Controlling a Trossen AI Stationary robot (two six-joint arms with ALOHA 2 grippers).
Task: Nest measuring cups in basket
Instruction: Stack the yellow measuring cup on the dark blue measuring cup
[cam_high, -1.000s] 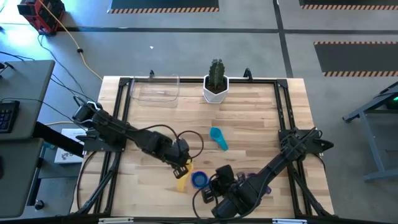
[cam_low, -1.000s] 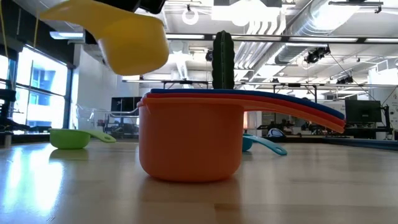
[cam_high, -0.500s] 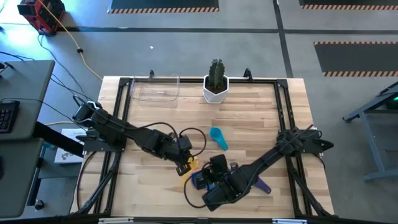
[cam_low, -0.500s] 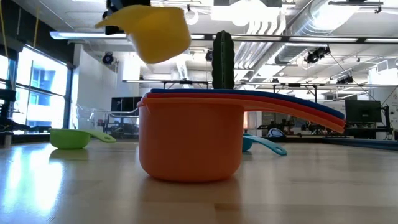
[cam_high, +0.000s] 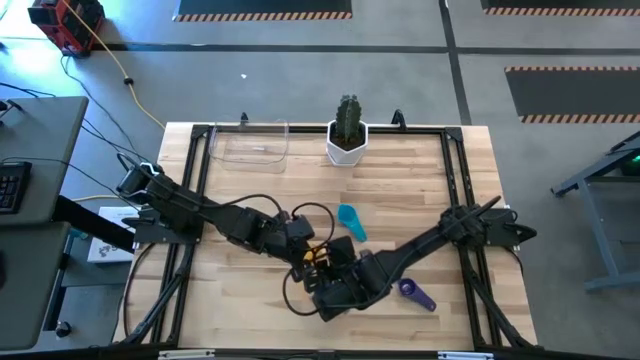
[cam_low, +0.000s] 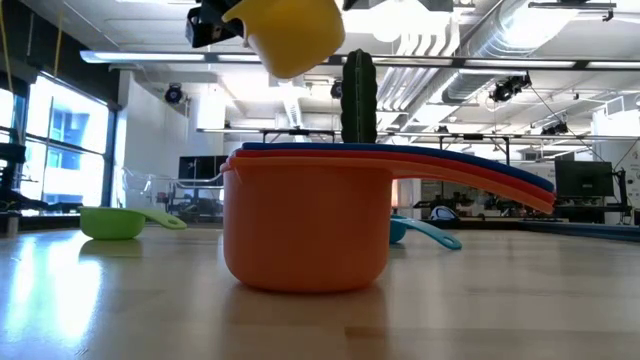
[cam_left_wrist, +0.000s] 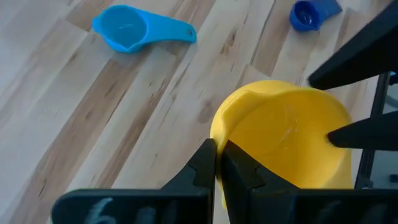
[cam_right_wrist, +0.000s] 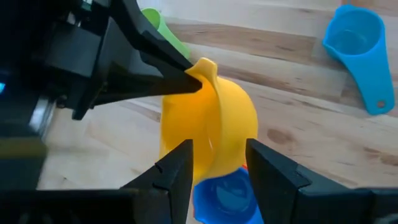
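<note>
A pale wooden counter (cam_high: 400, 190) stands on a grey floor with hazard-striped markings, and the low view looks across it into a large hall with ducts overhead. At the counter's far edge the clear basket (cam_high: 250, 143) sits just beside a white cactus pot (cam_high: 347, 143), and no cup can be seen in it.

Judging by this, the task is only partly done. A stack is being built on the counter itself: in the low view an orange cup (cam_low: 305, 225) holds a red and a blue one, their handles fanning out together. The teal cup (cam_high: 350, 221) lies alone near the middle, the purple cup (cam_high: 413, 293) near the right arm, and the green cup (cam_low: 115, 221) farther off. These are not yet nested, and the whole stack has yet to go into the basket.

The left gripper (cam_left_wrist: 216, 163) is clamped on the rim of the yellow cup (cam_left_wrist: 286, 140) and holds it in the air above the stack. The right gripper (cam_right_wrist: 214, 165) has its fingers spread to either side of that same yellow cup without visibly pressing it. Directly beneath, the blue cup (cam_right_wrist: 224, 196) of the stack shows.
</note>
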